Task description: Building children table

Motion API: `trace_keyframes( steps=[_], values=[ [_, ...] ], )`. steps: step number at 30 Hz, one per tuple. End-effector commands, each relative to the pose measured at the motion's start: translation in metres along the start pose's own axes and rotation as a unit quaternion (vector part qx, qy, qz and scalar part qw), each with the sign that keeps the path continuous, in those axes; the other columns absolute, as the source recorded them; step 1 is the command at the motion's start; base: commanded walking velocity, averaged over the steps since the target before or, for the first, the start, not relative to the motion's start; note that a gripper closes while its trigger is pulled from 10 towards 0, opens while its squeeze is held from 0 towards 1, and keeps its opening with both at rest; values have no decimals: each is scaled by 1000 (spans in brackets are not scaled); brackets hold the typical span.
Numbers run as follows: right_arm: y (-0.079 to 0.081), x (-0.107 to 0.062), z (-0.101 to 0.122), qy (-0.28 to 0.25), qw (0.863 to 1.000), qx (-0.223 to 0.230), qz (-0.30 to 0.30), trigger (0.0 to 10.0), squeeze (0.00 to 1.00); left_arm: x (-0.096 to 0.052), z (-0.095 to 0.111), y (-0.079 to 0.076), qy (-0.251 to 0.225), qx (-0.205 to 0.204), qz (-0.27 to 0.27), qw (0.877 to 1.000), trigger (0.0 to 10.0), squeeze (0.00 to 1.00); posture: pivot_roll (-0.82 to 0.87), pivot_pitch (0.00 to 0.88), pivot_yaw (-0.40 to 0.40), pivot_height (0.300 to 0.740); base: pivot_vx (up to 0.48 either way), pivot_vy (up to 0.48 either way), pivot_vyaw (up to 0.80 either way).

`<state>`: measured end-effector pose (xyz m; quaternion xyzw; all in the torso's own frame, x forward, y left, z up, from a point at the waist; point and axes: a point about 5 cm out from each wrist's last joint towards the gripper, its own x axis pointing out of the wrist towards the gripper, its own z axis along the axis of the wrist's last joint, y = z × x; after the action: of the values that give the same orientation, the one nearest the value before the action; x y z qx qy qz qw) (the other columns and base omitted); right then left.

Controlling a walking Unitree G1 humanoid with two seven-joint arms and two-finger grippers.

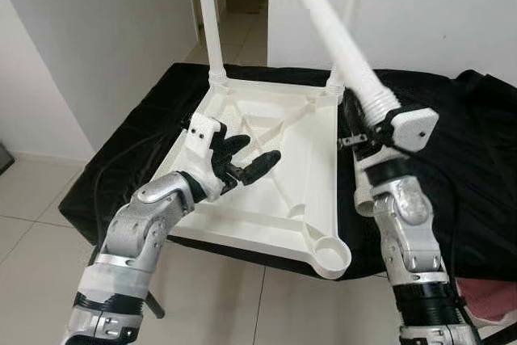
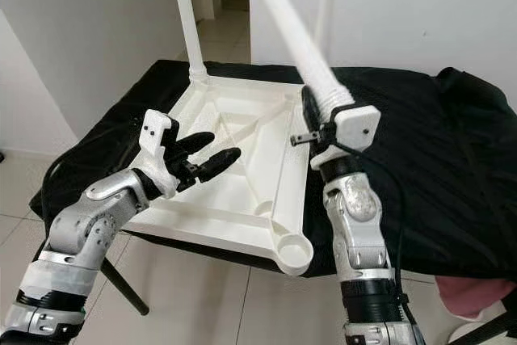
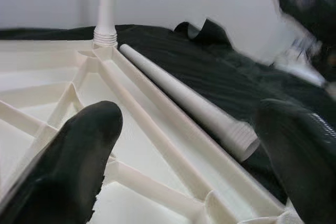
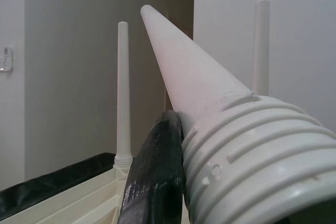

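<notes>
A white tabletop lies upside down on a black cloth, with 2 legs upright at its far corners. The right gripper pinches a third leg by its threaded end. The left gripper hovers spread above the ribs. The left wrist view shows a fourth leg lying along the tabletop's edge.

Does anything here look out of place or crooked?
Nothing looks damaged. The upside-down white plastic tabletop has two legs upright; the right gripper holds a third white leg tilted, and the near corner socket is empty.
</notes>
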<state>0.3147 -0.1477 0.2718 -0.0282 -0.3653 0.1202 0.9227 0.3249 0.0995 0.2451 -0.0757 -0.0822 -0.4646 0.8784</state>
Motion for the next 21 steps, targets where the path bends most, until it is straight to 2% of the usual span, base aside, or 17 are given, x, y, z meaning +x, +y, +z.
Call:
trace_keyframes(
  steps=[1,6,9,10,11,12,17,18,21],
  values=[
    [9,-3,3,-6,1000,9,19,10000,0,-1,8,-5,-17,-40,-82,996,10000,1000,-1,98,37,740,0,0,0],
    [15,-8,-1,5,999,23,37,10000,0,-1,14,-8,-29,-72,-114,990,10000,1000,-5,97,41,740,0,0,0],
    [27,-13,-7,23,996,60,66,10000,0,1,25,-10,-52,-128,-156,978,10000,1000,-8,93,42,740,0,0,0],
    [30,-15,-9,27,994,72,74,10000,0,5,28,-6,-56,-147,-148,976,10000,239,-8,92,44,740,0,0,0],
    [30,-15,-9,27,994,72,74,10000,0,5,28,-6,-56,-147,-148,976,10000,239,-8,92,44,740,0,0,0],
    [34,-18,-10,31,993,81,85,10000,0,10,35,-3,-68,-179,-143,971,10000,0,-7,90,46,740,0,0,0],
    [40,-20,-12,39,990,90,102,10000,0,17,42,-2,-79,-220,-147,961,10000,0,-4,89,45,740,0,0,0],
    [42,-21,-12,40,989,94,108,10000,0,20,41,-1,-73,-219,-137,963,10000,0,-3,87,47,740,0,0,0],
    [47,-21,-12,41,987,101,118,10000,0,25,43,7,-82,-247,-114,959,10000,0,-5,87,50,740,0,0,0]
  ],
)
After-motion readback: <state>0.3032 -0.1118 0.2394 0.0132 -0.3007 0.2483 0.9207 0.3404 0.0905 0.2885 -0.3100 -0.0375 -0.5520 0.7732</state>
